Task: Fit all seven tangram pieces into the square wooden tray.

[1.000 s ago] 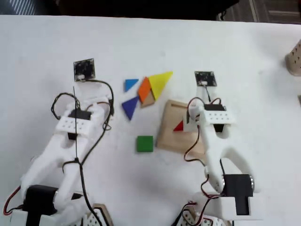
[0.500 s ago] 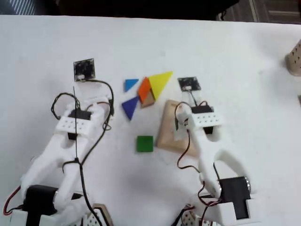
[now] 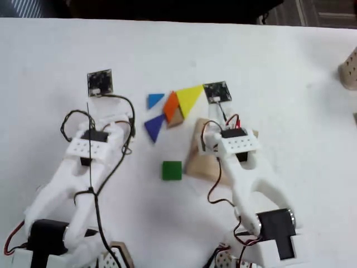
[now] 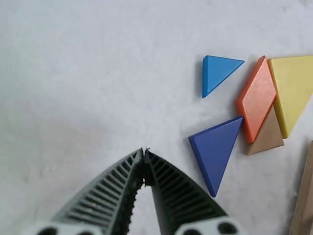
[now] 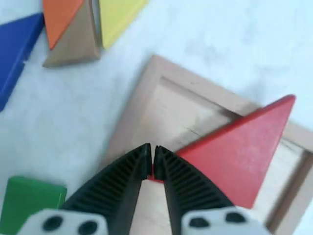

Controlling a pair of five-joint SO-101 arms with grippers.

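White worktop held the wooden tray (image 5: pixel 142 98) near its middle. The right gripper (image 5: pixel 152 149) had its jaws closed on a corner of the red triangle (image 5: pixel 244 152), which lay in the tray with one tip over the rim. The left gripper (image 4: pixel 144 152) was pinched together, empty, near the dark blue triangle (image 4: pixel 215 149).

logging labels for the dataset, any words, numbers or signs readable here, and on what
None can be read.
The pieces, such as the red triangle, and the tray are plain.
Any marks on the dark board on an arm are too small to read.
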